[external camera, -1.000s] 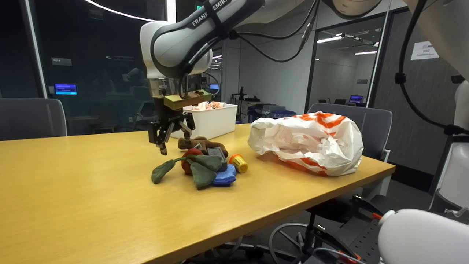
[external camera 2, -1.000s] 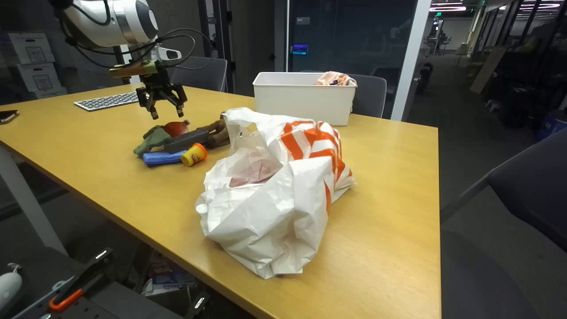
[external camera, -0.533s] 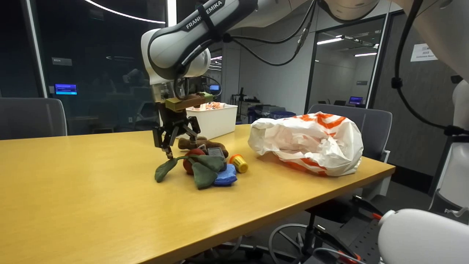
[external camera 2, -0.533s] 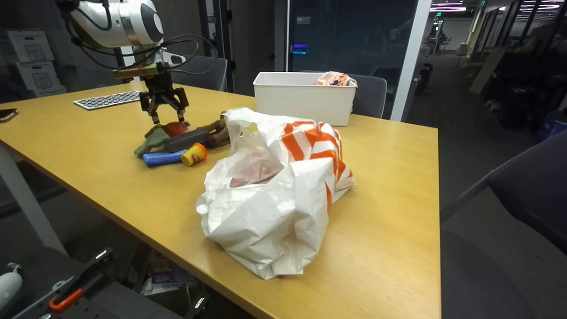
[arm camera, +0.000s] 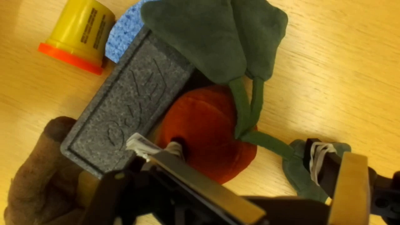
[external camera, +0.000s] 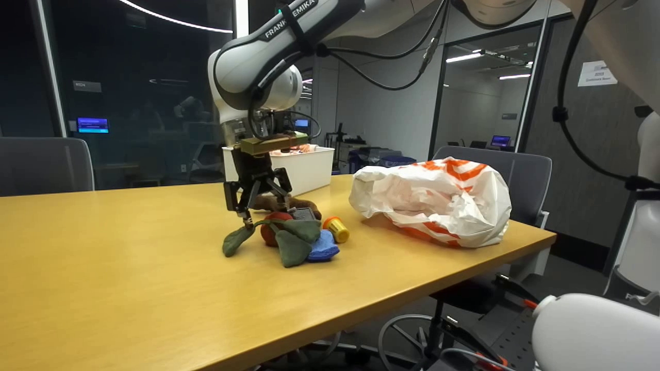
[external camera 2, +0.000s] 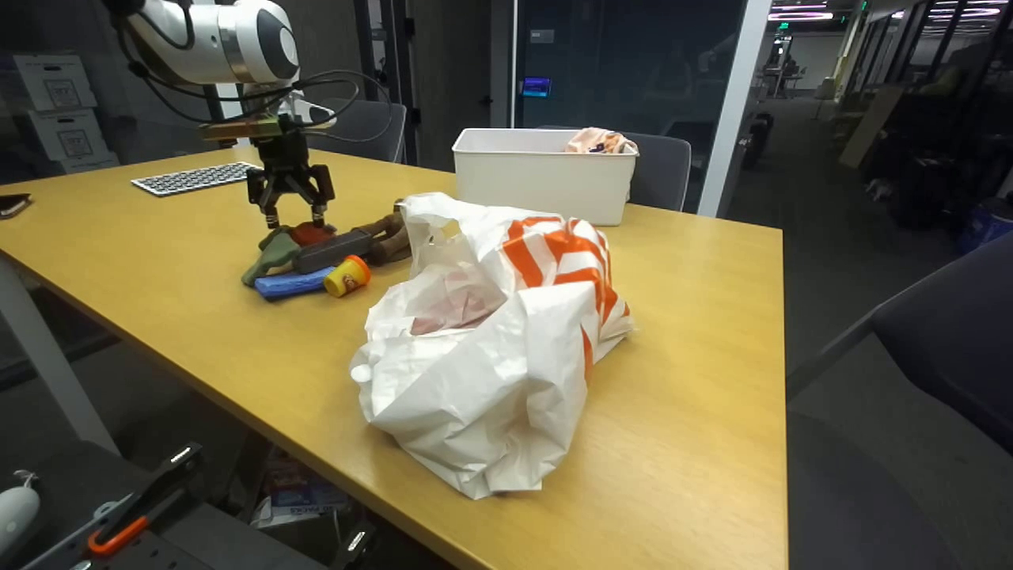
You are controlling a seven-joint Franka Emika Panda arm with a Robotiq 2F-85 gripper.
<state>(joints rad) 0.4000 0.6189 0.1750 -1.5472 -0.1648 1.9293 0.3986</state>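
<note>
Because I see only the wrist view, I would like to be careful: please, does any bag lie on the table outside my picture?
Observer: Yes, an orange-striped white plastic bag lies beside the orange-lidded yellow tub, without touching it.
Operator: Thank you. Does a rigid container also stand there?
Observer: Yes, in both exterior views I see a white bin on the table.
Operator: And beyond my end effector and this leafy red plush toy, do you find something more?
Observer: Yes, in an exterior view, a keyboard lies farther back than they do.
</note>
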